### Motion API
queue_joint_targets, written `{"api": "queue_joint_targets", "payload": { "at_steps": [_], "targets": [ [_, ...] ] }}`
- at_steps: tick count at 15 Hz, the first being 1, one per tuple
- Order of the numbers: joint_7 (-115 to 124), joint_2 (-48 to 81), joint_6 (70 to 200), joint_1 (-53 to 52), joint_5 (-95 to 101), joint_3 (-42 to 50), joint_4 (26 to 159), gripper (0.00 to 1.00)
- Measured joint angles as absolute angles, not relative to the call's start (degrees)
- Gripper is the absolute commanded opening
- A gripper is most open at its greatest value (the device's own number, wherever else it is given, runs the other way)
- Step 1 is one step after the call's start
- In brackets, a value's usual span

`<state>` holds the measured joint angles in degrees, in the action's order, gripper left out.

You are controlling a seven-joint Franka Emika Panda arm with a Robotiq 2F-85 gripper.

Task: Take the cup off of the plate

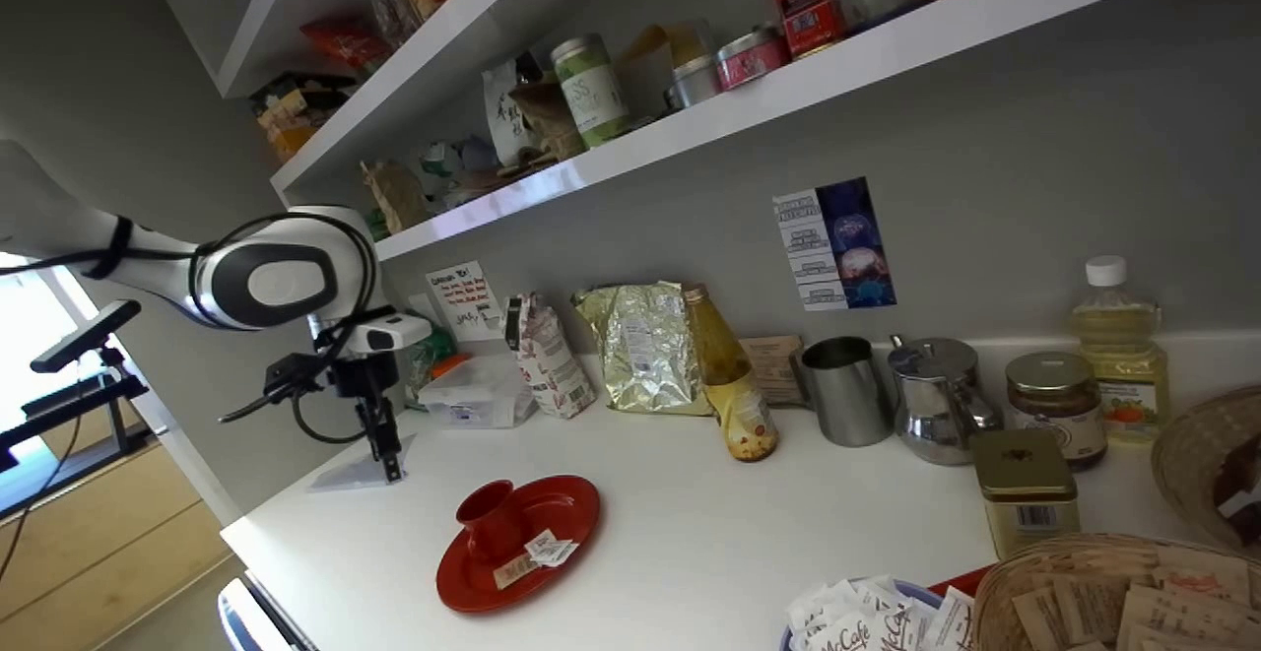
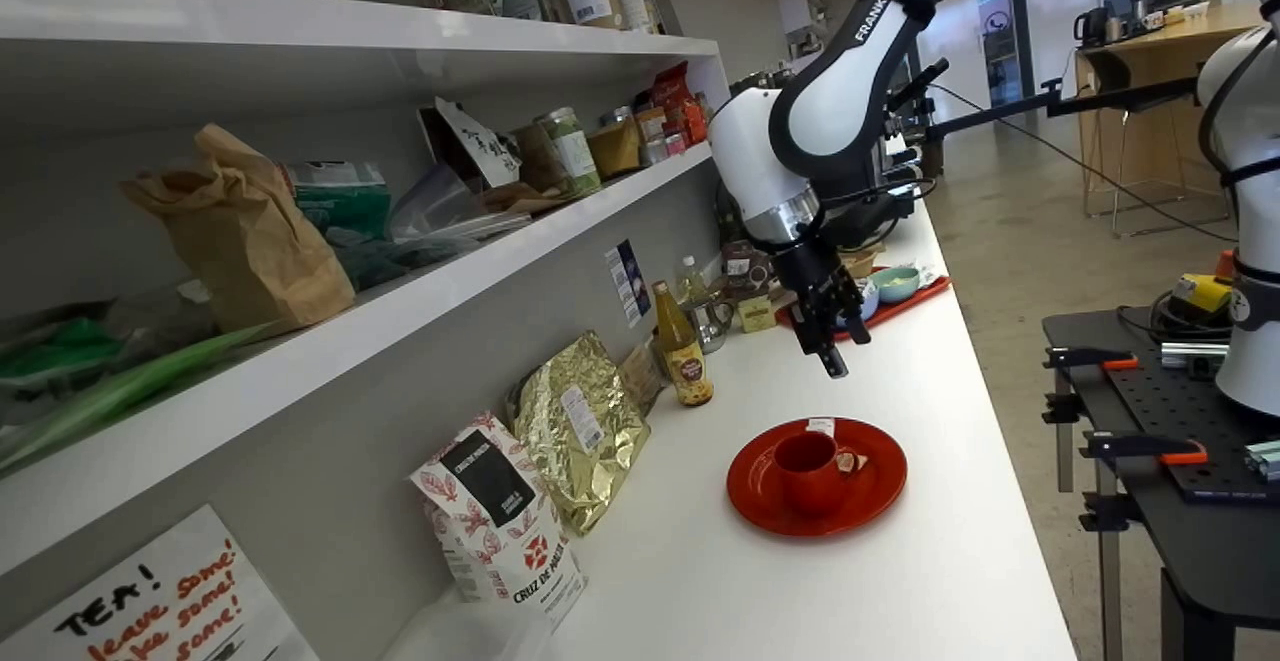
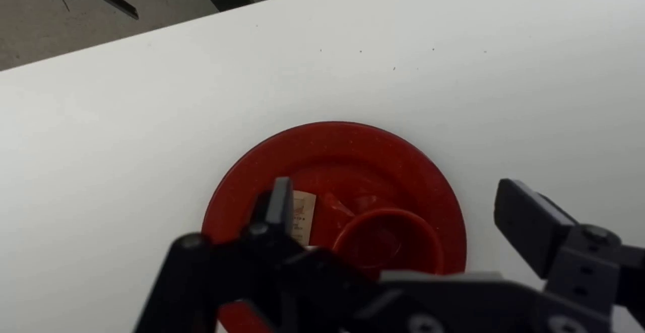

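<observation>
The small red cup (image 1: pixel 491 521) stands upright on the red plate (image 1: pixel 574 505) on the white counter. Both also show in an exterior view, the cup (image 2: pixel 808 481) and the plate (image 2: pixel 885 456). In the wrist view I look down into the cup (image 3: pixel 385 242), with its handle at upper left, on the plate (image 3: pixel 327 141). My gripper (image 3: pixel 394 187) is open and empty. Its fingers are wide apart, seen on either side of the cup, touching nothing. In both exterior views the gripper (image 1: pixel 390 464) (image 2: pixel 845 351) hangs above the counter. The gripper hides the plate's lower part in the wrist view.
Small paper packets (image 1: pixel 548 550) lie on the plate beside the cup. A yellow-labelled bottle (image 1: pixel 734 385), gold foil bag (image 1: pixel 642 346), metal mug (image 1: pixel 847 395) and metal teapot (image 1: pixel 941 405) stand along the wall. A shelf (image 1: pixel 611 144) runs above the counter. Baskets stand at the far end.
</observation>
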<state>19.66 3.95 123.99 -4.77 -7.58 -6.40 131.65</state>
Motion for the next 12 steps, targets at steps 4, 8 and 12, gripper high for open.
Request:
{"api": "queue_joint_targets", "payload": {
  "at_steps": [4,8,12],
  "targets": [
    [22.96,6.31,125.62,-4.76,-6.37,-5.92,129.54,1.00],
    [26.41,9.95,127.45,-4.80,-6.13,-5.20,126.36,1.00],
    [30.20,14.56,128.55,-5.38,-6.13,-4.44,122.40,1.00]
  ]
}}
